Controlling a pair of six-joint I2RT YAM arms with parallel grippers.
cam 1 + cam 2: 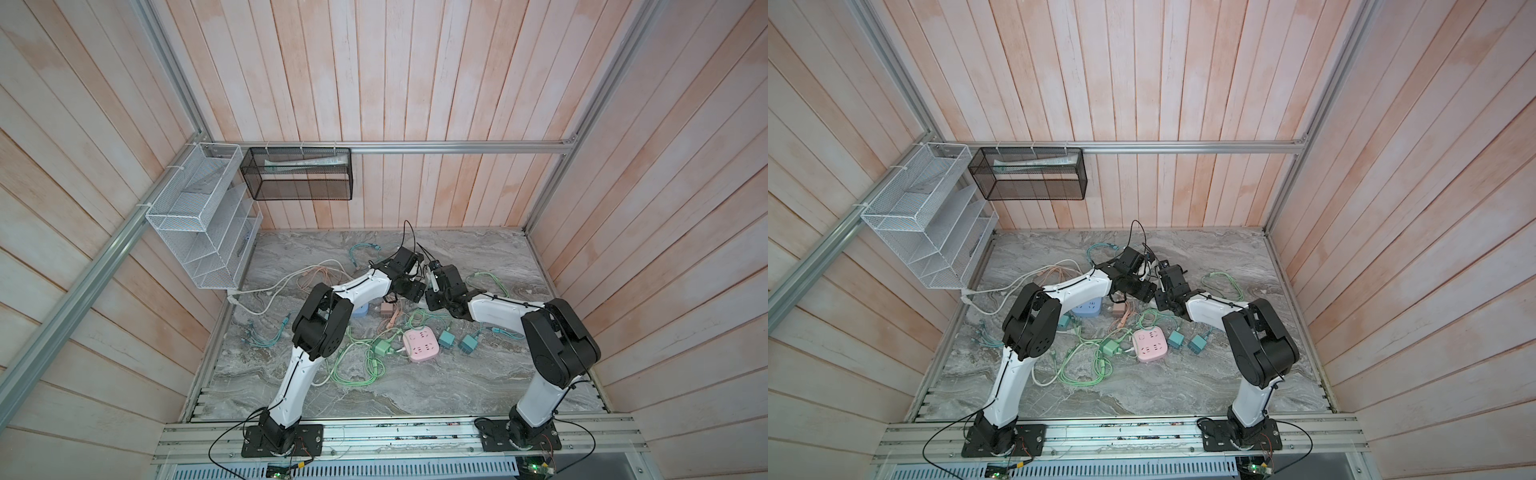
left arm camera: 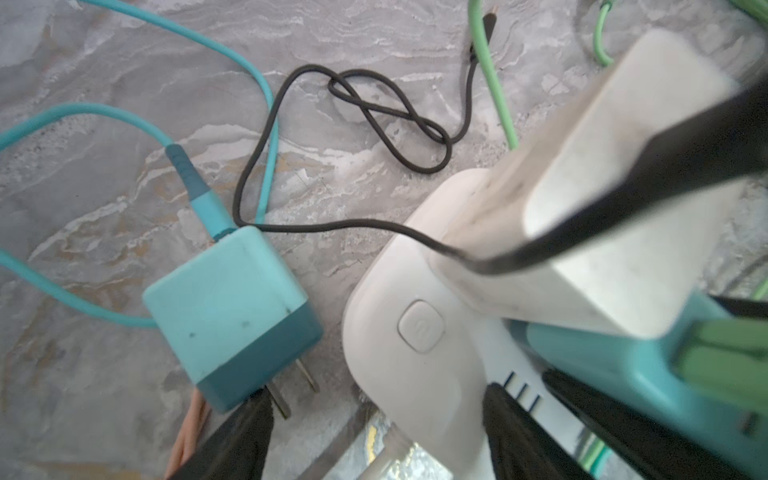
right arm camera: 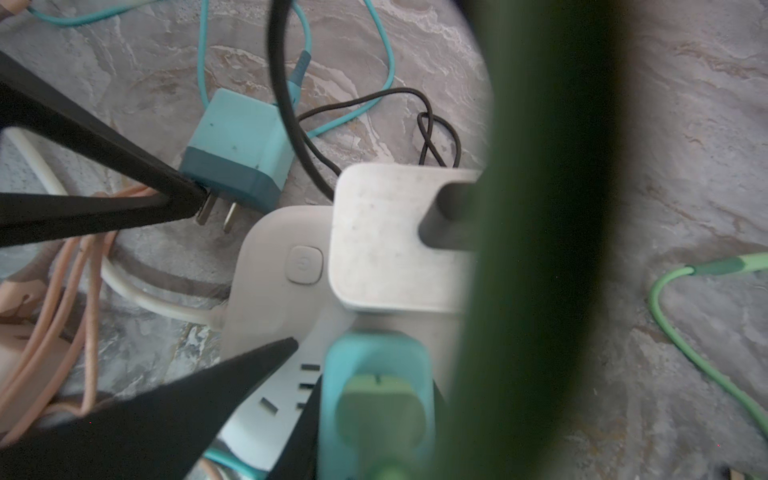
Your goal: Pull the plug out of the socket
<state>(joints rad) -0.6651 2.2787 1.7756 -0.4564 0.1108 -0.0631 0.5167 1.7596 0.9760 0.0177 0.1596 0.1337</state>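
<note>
While the left gripper [image 2: 378,395] stands spread over the button end of the white power strip [image 3: 270,232], one finger [image 3: 232,386] lies with its tip over the strip's top face beside a set of empty slots. The other finger [image 3: 174,203] is off the strip, its tip next to the bare prongs of a loose teal charger [image 2: 224,307] lying on the stone tabletop [image 2: 124,83] just beside that end. A white charger [image 3: 382,232] stands plugged into the strip right beside the button [image 2: 420,327], and a black cable [image 2: 390,120] runs from it and loops on the tabletop past the strip's end. The teal plug [image 3: 374,357], with a green cable [image 3: 376,405] pushed into its back, sits on the strip's top face next to the white charger, farther from the button end; whether its prongs are fully in the slots cannot be told. The right gripper [image 2: 652,353] is pinching this teal plug, a black finger against each side of it in the left wrist view. Both grippers meet over the strip in both top views. A pink socket block [image 1: 420,344] lies well apart from the strip, toward the arm bases.
</note>
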